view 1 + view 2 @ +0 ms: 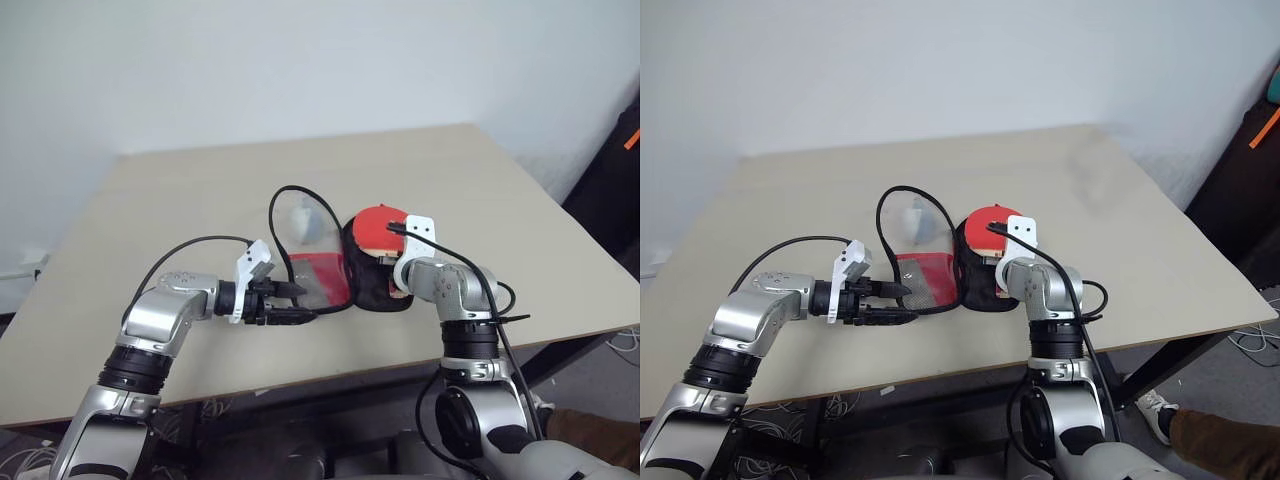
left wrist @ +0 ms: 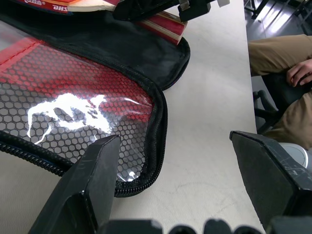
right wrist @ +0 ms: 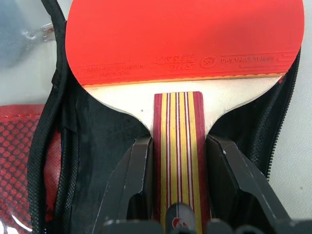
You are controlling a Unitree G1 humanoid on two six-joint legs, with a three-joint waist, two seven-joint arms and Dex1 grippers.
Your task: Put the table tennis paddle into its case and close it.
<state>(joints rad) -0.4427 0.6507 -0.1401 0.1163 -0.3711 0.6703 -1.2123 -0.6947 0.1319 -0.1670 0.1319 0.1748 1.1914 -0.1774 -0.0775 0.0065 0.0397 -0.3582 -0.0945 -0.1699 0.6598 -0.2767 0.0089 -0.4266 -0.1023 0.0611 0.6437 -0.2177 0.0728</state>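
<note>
The case [image 1: 372, 285] lies unzipped on the table, its black half to the right and its red mesh flap [image 1: 318, 280] spread to the left. A grey-blue shape shows within the flap's black-edged loop. The table tennis paddle [image 3: 185, 34] rests red face up on the black half, its head pointing away from me. My right gripper [image 3: 178, 161] is shut on its striped wooden handle [image 3: 178, 131]. My left gripper [image 2: 175, 180] stands open and low at the flap's near zip edge [image 2: 157, 141], one finger [image 2: 92, 185] over the mesh.
The beige table [image 1: 200, 200] has bare room to the left, behind and right of the case; its front edge runs just below both grippers. A seated person's legs [image 2: 280, 63] are beside the table on the right.
</note>
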